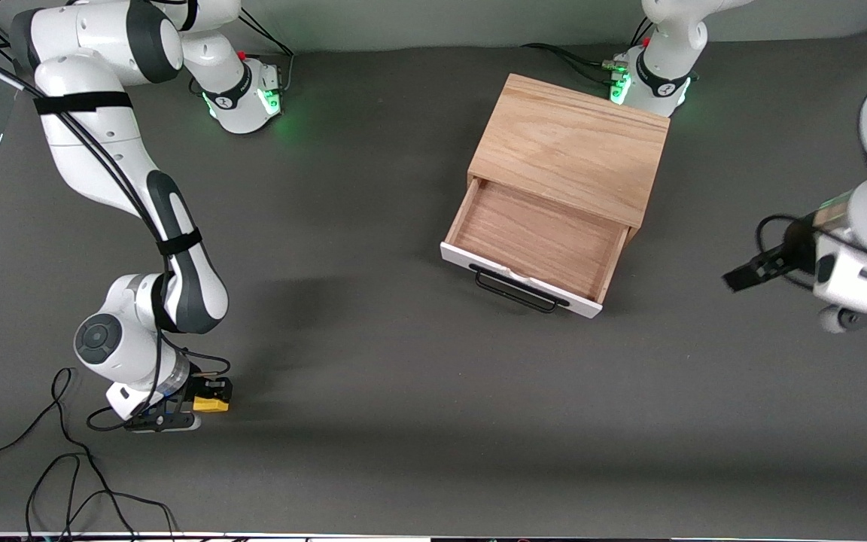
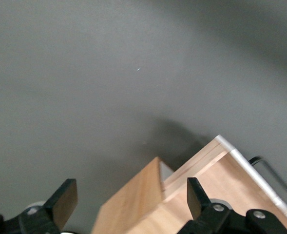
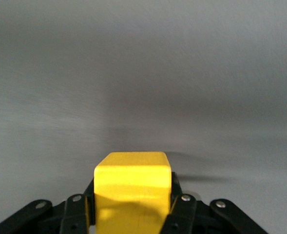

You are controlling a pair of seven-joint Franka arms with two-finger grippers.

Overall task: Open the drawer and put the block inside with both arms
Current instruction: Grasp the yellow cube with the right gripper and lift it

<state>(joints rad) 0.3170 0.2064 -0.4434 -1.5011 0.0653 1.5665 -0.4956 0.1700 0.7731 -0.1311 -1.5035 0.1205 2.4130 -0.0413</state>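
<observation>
The light oak box (image 1: 573, 147) stands near the left arm's base. Its drawer (image 1: 535, 241) is pulled open, showing an empty wood interior, a white front panel and a black wire handle (image 1: 516, 290). My right gripper (image 1: 211, 399) is down at the table toward the right arm's end, shut on the yellow block (image 1: 210, 405). The right wrist view shows the block (image 3: 132, 190) clamped between the fingers. My left gripper (image 1: 738, 278) hangs open and empty over the table beside the box. The left wrist view shows its spread fingers (image 2: 65, 200) with the box corner (image 2: 133, 204) and drawer (image 2: 231, 180) below.
Loose black cables (image 1: 65, 467) lie on the table near the front edge, beside the right gripper. The arm bases (image 1: 241, 94) (image 1: 648, 79) stand along the back edge. Dark grey table surface (image 1: 403, 391) lies between the block and the drawer.
</observation>
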